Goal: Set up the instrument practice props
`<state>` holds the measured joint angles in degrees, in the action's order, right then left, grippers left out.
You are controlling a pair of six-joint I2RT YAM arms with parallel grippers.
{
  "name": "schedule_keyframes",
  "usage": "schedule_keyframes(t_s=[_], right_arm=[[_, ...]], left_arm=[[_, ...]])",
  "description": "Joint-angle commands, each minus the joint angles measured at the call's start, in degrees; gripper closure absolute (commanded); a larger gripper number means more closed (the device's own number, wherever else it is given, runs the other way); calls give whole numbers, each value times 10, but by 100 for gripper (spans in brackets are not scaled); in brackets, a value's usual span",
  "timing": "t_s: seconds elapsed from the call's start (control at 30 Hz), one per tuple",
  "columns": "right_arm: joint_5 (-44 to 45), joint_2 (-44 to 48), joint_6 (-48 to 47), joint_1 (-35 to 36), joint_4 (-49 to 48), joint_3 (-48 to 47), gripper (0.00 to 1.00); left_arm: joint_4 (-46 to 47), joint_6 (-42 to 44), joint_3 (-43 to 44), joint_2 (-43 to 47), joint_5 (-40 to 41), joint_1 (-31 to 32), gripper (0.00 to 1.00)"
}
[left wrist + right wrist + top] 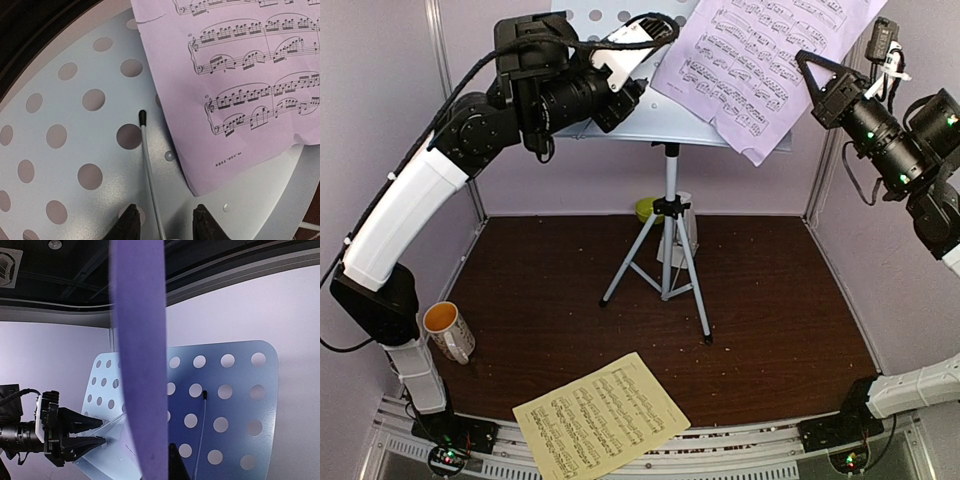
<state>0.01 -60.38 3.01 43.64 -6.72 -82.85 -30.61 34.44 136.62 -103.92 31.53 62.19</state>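
Observation:
The pale perforated music stand (620,20) stands on its silver tripod (670,250) at the back. A lavender sheet-music page (760,60) lies tilted on the stand's desk (65,150). My right gripper (803,62) is shut on that page's right edge. In the right wrist view the page (140,365) runs edge-on past one dark finger (177,465). My left gripper (166,222) is open at the desk's lower edge. A thin wire page holder (147,155) runs between its fingers without touching them. A yellow page (600,415) lies flat on the table near the front.
A white mug with an orange inside (448,330) stands by the left arm's base. A small green bowl (648,208) and a whitish object (688,228) sit behind the tripod, mostly hidden. Lilac walls close in the brown tabletop (770,300).

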Motion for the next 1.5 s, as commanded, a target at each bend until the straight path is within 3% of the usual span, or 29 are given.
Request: schedule_keyframes(t_s=[0.0, 0.27, 0.57, 0.87, 1.0, 1.47], right_arm=[[-2, -1, 12, -8, -22, 10, 100], [-3, 2, 18, -15, -26, 19, 100], [-3, 4, 22, -22, -26, 25, 100], [1, -1, 27, -29, -25, 27, 100], [-7, -12, 19, -32, -22, 17, 100], [-111, -105, -101, -34, -4, -78, 100]], left_arm=[[75, 24, 12, -4, 29, -3, 68], [143, 41, -31, 11, 34, -3, 92], [172, 50, -54, 19, 44, -3, 100], [286, 32, -122, 51, 35, -3, 100], [331, 7, -168, 78, -5, -3, 100], [431, -25, -263, 117, -47, -3, 100]])
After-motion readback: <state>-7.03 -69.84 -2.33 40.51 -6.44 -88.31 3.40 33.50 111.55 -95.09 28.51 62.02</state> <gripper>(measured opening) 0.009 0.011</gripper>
